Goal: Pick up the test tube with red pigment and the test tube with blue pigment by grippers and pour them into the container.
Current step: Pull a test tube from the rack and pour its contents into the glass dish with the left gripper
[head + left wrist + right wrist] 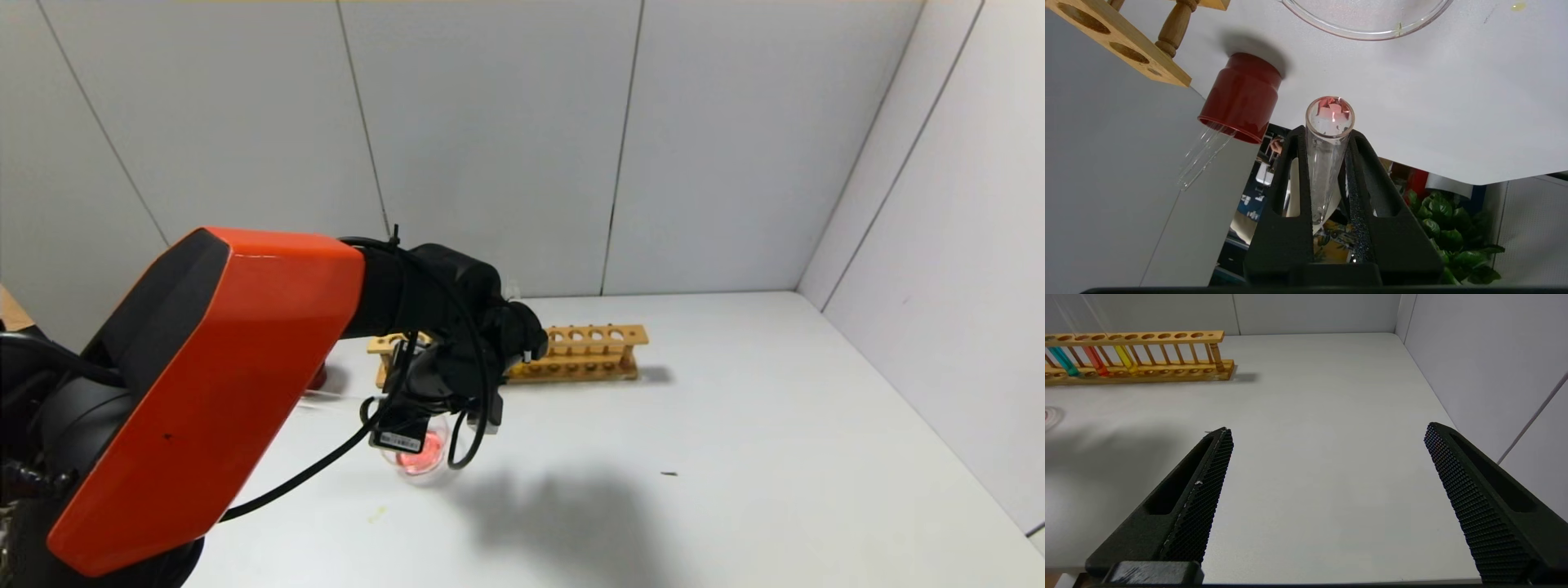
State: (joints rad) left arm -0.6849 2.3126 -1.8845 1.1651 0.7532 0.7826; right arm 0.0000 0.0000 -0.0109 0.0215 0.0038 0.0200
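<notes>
My left gripper (1327,134) is shut on a clear test tube (1326,163), the red-pigment one; it looks almost empty, with a pink glint at its mouth. It is held mouth toward the table, beside the clear glass container (1367,30). In the head view the left gripper (445,384) hangs over the container (420,461), which holds pink liquid. The test tube with blue pigment (1063,361) stands in the wooden rack (1167,373). My right gripper (1327,430) is open and empty over bare table, far from the rack.
An orange-red tube (1096,361) and a yellow tube (1126,359) stand beside the blue one. A dark red cup (1241,98) holding empty glass tubes stands by the rack's end (1126,49). The rack (588,351) lies near the back wall. White walls close the right side.
</notes>
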